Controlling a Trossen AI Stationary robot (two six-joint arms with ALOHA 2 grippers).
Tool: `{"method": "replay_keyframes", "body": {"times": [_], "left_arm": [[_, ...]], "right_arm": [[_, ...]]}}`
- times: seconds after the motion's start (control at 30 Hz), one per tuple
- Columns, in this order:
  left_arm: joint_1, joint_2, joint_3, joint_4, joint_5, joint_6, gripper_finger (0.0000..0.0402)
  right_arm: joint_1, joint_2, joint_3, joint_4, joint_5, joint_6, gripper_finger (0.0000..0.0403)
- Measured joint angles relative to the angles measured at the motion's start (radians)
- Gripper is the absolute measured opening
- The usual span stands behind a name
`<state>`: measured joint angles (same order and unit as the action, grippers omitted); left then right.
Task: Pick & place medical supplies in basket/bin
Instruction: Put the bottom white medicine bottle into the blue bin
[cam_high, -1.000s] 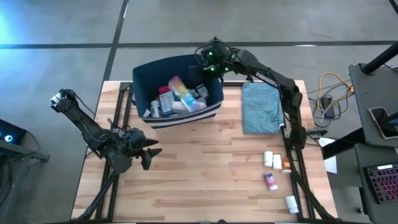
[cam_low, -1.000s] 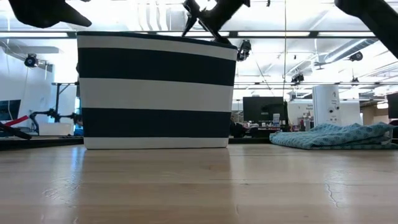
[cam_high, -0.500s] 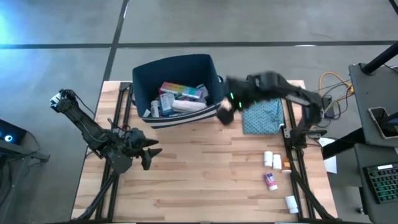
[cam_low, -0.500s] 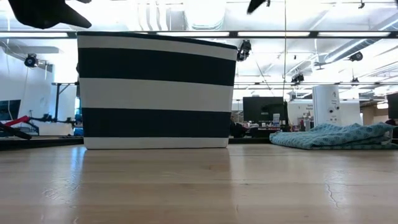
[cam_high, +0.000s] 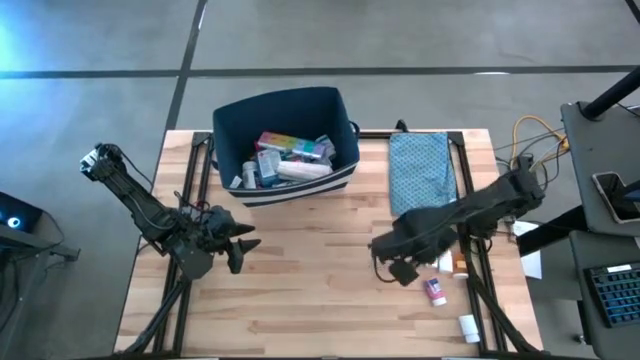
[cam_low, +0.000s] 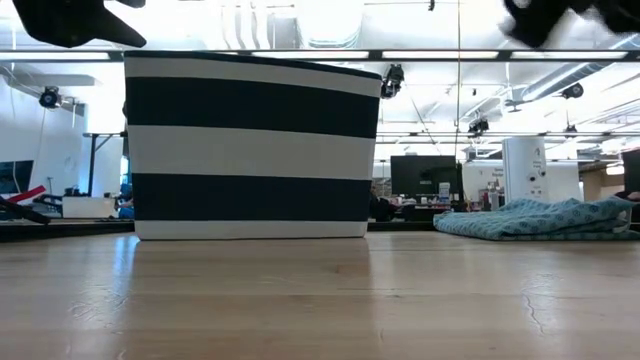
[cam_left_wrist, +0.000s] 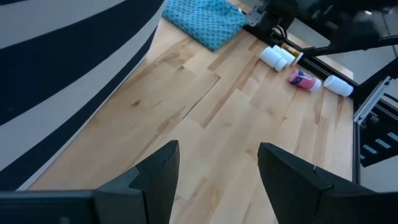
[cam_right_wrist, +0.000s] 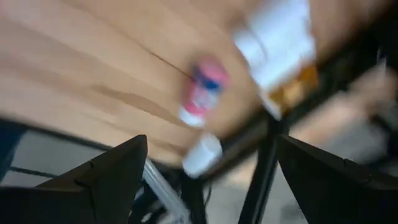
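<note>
The dark navy bin (cam_high: 337, 108) with white stripes (cam_low: 250, 150) stands at the table's far middle. It holds a rainbow pill organizer (cam_high: 290, 146), a white tube (cam_high: 302, 170) and other supplies. Two white bottles (cam_high: 438, 258), a pink tube (cam_high: 434, 290) and another white bottle (cam_high: 468, 325) lie at the near right. They also show as white bottles (cam_right_wrist: 280, 37) and a pink tube (cam_right_wrist: 202, 93) in the right wrist view. My right gripper (cam_high: 398, 268) hangs open above the table just left of them, its fingers (cam_right_wrist: 106, 174) wide apart. My left gripper (cam_high: 243, 250) waits open at the near left (cam_left_wrist: 217, 168).
A teal patterned pouch (cam_high: 420, 172) lies flat to the right of the bin, also seen from the side as the pouch (cam_low: 535, 215). Black frame rails (cam_high: 478, 270) run along the table's right edge beside the loose bottles. Bare wood lies between the two grippers.
My right gripper has swung from over the bin's far right corner toward the table's near right, past the pouch, and come down while tipping to point steeply down. The rainbow organizer, slanted in the bin before, now lies flatter among the other supplies.
</note>
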<state>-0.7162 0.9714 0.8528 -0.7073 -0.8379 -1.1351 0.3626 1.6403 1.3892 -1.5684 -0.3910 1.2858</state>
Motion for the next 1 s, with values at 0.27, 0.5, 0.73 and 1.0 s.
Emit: {"method": "replay_keyframes", "body": {"times": [0.27, 0.5, 0.73, 1.0], "left_arm": [[0.0, 0.0, 0.0, 0.001, 0.002, -0.007, 0.0198], [0.0, 0.002, 0.0, 0.001, 0.002, -0.007, 0.0198], [0.0, 0.002, -0.001, 0.001, 0.002, -0.007, 0.0198], [0.0, 0.002, -0.002, 0.001, 0.002, -0.008, 0.0198]], "right_arm": [[0.232, -0.011, -0.266, 0.206, -0.371, 0.096, 0.0335], [0.442, -0.009, -0.372, 0.595, -0.466, 0.542, 0.0334], [0.566, -0.002, -0.422, 0.776, -0.244, 1.09, 0.0334], [0.603, -0.005, -0.483, 0.763, -0.259, 1.199, 0.0332]]}}
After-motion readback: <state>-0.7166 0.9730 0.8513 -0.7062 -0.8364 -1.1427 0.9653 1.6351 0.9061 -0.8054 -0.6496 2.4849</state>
